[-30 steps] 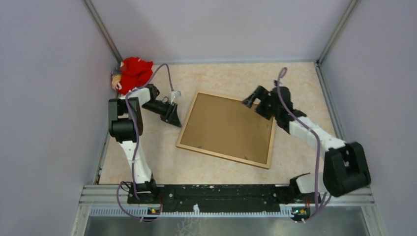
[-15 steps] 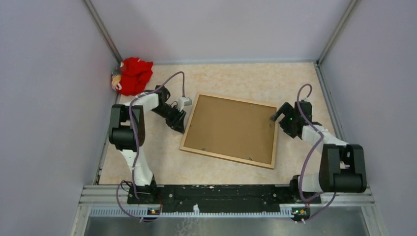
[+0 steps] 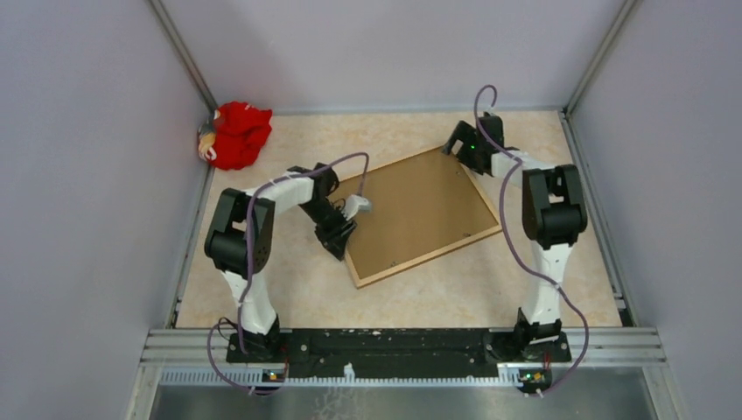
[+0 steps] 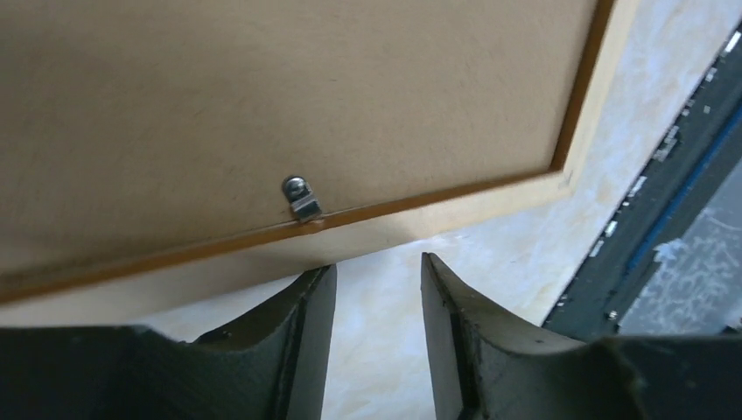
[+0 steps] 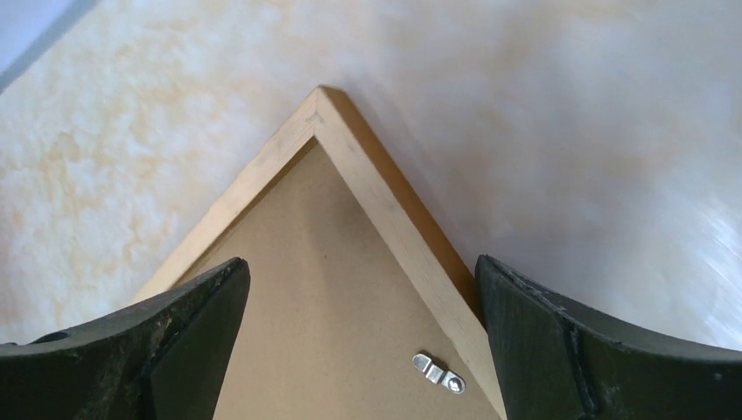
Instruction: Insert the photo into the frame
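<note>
Lying back up, the thin golden-brown wooden frame (image 3: 429,257) shows brown cardboard backing (image 3: 420,210); left gripper (image 4: 378,271) jaws narrowly apart, right gripper (image 5: 359,271) jaws wide apart.

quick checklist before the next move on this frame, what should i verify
1. frame flat on the table, back up: ok.
2. backing board out of the frame: not ok, it sits inside.
3. metal clip by the left gripper released: cannot tell.
4. photo located: not ok, in none of the views.
5. left gripper open and empty, at the frame's edge: ok.
6. right gripper open, empty, over the far corner: ok.
</note>
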